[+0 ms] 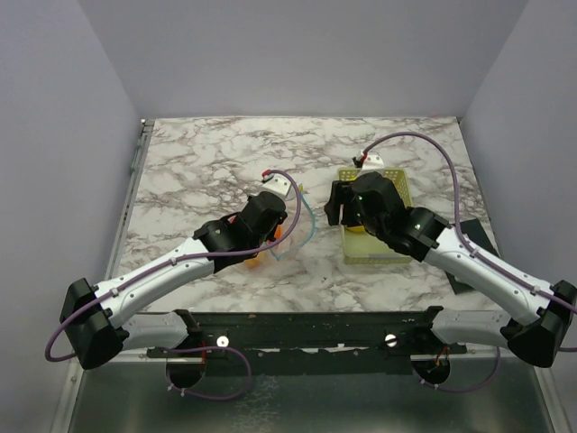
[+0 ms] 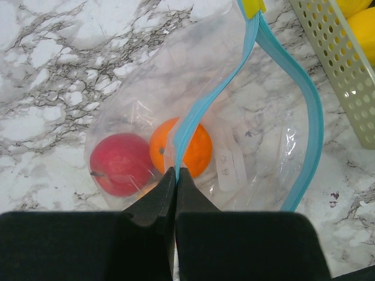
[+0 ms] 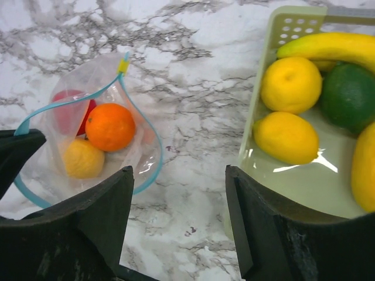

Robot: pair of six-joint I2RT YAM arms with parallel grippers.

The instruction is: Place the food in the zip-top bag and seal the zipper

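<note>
The clear zip-top bag [image 2: 258, 146] lies on the marble with its mouth held open. My left gripper [image 2: 176, 171] is shut on one lip of its light blue zipper [image 2: 205, 105]. Inside the bag are a red apple [image 2: 120, 164], an orange [image 3: 109, 126] and a yellow lemon [image 3: 83, 158]. My right gripper [image 3: 179, 170] is open and holds nothing, hovering over bare marble between the bag and the basket [image 3: 258, 105]. In the basket lie a banana [image 3: 334, 47], two lemons [image 3: 291, 84] and a dark green piece [image 3: 350, 96]. From above, the left gripper [image 1: 275, 236] and right gripper [image 1: 335, 215] stand close together.
The pale yellow-green slotted basket [image 1: 397, 189] stands right of centre on the marble table [image 1: 198, 162]. A yellow slider tab [image 2: 253, 7] sits at the far end of the zipper. A dark flat object [image 1: 476, 242] lies at the table's right edge.
</note>
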